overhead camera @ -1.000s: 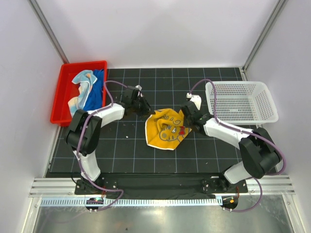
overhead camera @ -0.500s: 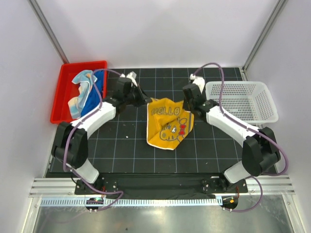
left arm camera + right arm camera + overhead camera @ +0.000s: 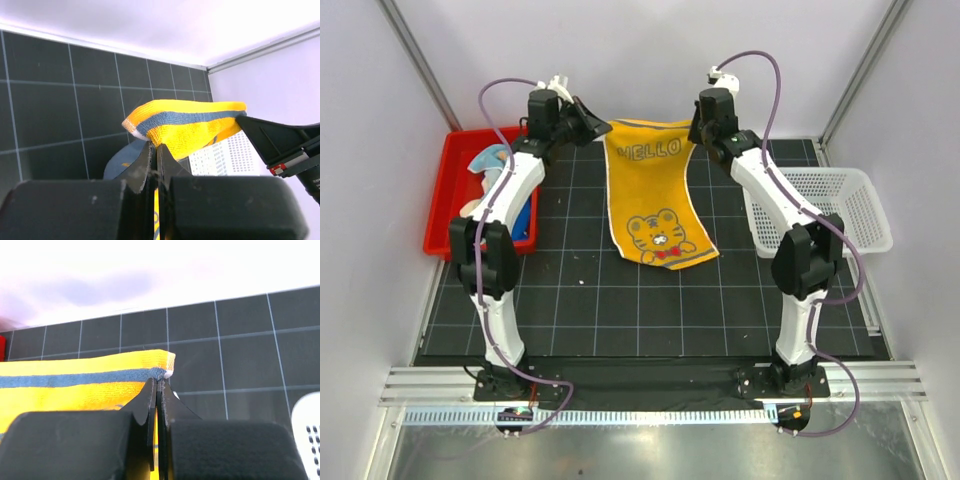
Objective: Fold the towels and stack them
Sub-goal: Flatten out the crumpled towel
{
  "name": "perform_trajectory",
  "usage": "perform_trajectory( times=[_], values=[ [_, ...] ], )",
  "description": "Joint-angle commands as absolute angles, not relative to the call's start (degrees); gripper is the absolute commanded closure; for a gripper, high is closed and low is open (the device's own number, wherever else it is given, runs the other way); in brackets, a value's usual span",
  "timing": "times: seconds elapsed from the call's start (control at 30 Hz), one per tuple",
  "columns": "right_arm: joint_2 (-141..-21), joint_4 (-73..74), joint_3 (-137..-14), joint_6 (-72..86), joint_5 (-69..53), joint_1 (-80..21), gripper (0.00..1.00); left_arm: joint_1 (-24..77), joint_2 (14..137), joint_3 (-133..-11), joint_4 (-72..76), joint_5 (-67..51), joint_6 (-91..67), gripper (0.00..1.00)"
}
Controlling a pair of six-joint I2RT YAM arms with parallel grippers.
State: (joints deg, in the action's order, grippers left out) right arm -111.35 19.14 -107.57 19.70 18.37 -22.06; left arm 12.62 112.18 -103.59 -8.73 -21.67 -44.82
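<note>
Yellow-orange tiger-print terry towel [image 3: 655,190]: top corners clamped in left gripper [image 3: 595,127] and right gripper [image 3: 694,130]; hem on desk [image 3: 570,300].

Built alike, left arm [image 3: 510,190] and right arm [image 3: 765,185]: white shells over the long links, bulky black rounded joints between. Strung with a thin purple cable [image 3: 485,100] along each, down to a black base [image 3: 505,380]. Tipped with a matte black left hand [image 3: 152,148] and right hand [image 3: 157,385], fingers [image 3: 147,405] flat, wedge-shaped, faintly speckled. Capped by a small white block [image 3: 558,82] at each wrist.
</note>
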Motion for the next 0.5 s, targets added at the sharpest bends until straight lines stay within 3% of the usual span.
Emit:
perform_trajectory(
  times=[0.0, 0.27, 0.47],
  values=[
    [-110.92, 20.48, -116.53, 16.0, 17.14, -21.8, 0.99, 11.6, 112.67, -110.64, -9.49, -26.8, -43.77, 1.0],
    [-108.73, 20.04, -118.13, 13.27, 17.14, -21.8, 0.99, 10.46, 112.68, -114.61, -10.55, -29.7, -43.5, 1.0],
    [-97.14, 18.28, -108.93, 13.53, 13.02, -22.15, 0.99, 12.74, 99.78, -104.88, -10.37, -29.18, -40.17, 1.0]
  ],
)
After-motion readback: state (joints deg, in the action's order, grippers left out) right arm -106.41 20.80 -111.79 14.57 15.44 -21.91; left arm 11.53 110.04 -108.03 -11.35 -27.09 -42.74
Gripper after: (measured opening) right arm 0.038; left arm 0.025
